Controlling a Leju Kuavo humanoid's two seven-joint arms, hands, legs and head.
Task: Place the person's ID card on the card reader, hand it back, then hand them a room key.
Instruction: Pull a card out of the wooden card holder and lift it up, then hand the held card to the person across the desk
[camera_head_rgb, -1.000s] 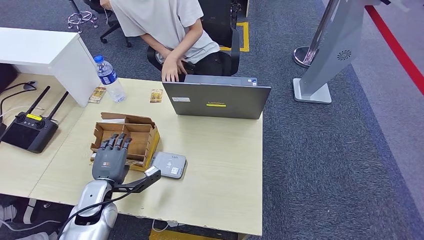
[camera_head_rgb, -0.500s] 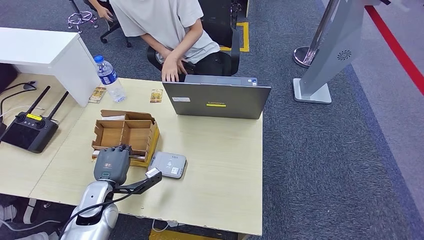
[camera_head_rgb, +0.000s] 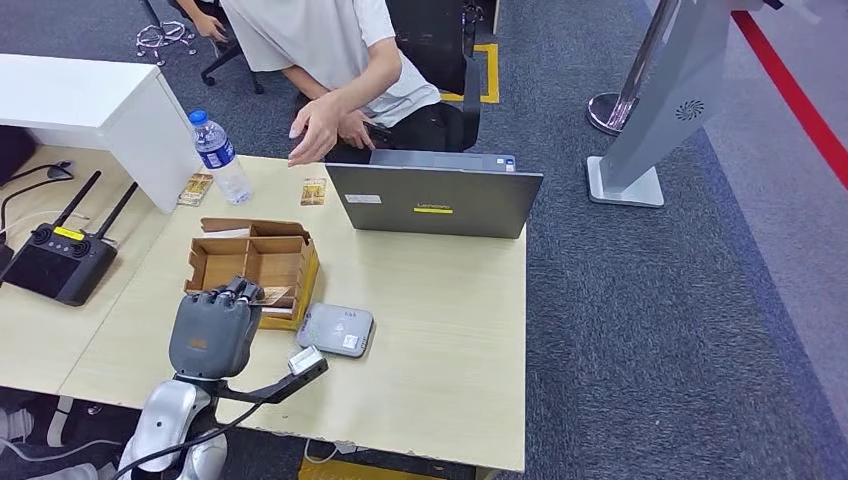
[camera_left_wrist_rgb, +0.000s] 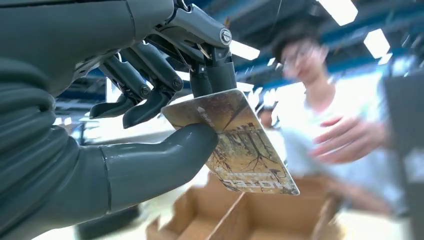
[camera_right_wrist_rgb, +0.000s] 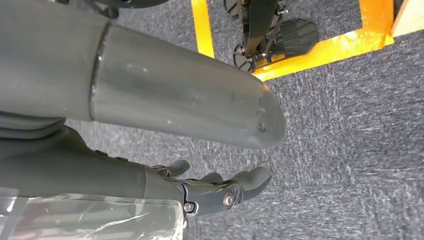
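Note:
My left hand (camera_head_rgb: 210, 333) hovers above the table's front edge, just in front of the cardboard box (camera_head_rgb: 250, 265). In the left wrist view this hand (camera_left_wrist_rgb: 100, 100) pinches a brown card with a tree pattern (camera_left_wrist_rgb: 245, 150) between thumb and a finger, above the box (camera_left_wrist_rgb: 260, 220). The grey card reader (camera_head_rgb: 336, 329) lies on the table to the right of the hand. A person sits behind the laptop (camera_head_rgb: 432, 200) with one hand (camera_head_rgb: 315, 125) raised over the table's far edge. My right hand (camera_right_wrist_rgb: 150, 115) hangs over the carpet, fingers apart and holding nothing.
Two small cards (camera_head_rgb: 313, 191) (camera_head_rgb: 195, 188) lie near the far edge beside a water bottle (camera_head_rgb: 218, 155). A black remote controller (camera_head_rgb: 60, 260) sits on the left table. A white box (camera_head_rgb: 90, 105) stands at the back left. A metal stand (camera_head_rgb: 650, 110) is on the carpet.
My left hand has drawn back out of the box toward the table's front edge and risen, now pinching a card. The person's hand has lifted off the laptop and reaches out over the table.

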